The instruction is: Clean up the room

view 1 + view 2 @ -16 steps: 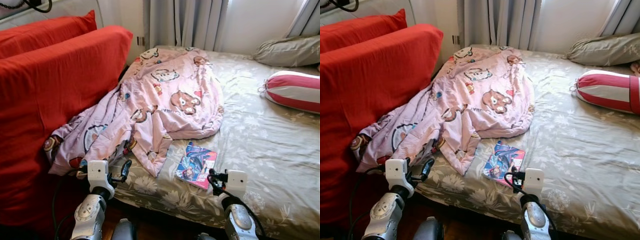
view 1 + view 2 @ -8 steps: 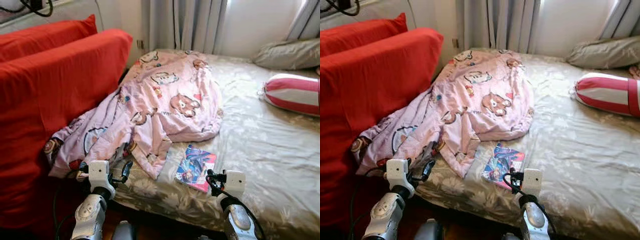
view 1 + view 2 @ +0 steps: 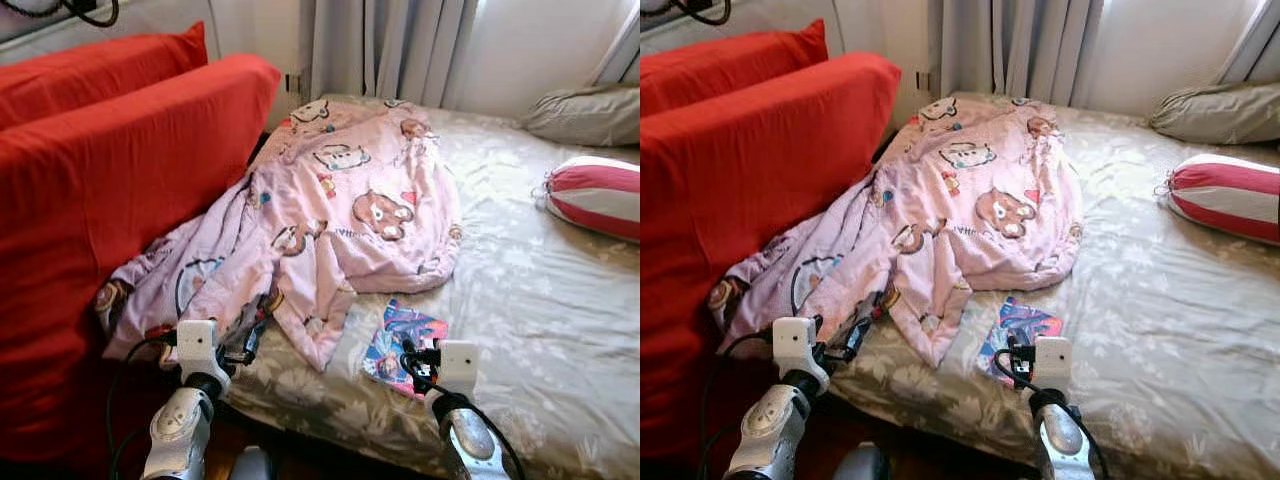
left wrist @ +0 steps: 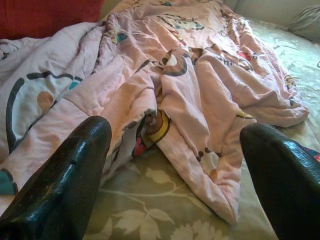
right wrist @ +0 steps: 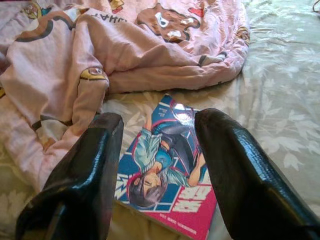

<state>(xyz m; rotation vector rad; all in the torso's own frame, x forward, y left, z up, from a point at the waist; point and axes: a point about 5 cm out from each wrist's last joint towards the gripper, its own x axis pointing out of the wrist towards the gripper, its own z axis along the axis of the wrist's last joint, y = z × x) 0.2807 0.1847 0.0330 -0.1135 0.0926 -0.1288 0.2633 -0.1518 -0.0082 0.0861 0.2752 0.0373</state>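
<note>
A crumpled pink blanket (image 3: 340, 210) printed with cartoon bears sprawls over the near left part of the bed (image 3: 540, 300), one end slumping against the red sofa (image 3: 110, 200) beside it. Just beside the blanket's lower edge, near the foot of the bed, a magazine (image 3: 403, 338) with a bright comic cover lies flat on the flowered sheet. The right gripper (image 5: 160, 160) hovers directly above that magazine with its fingers spread apart and nothing held, seemingly lined up to pick it up as the first bit of tidying. The left gripper (image 4: 170, 165) is also spread wide and empty, pointed at the blanket's drooping corner. A striped bolster (image 3: 595, 195) and a grey pillow (image 3: 585, 112) rest at the far side, well apart from both grippers.
</note>
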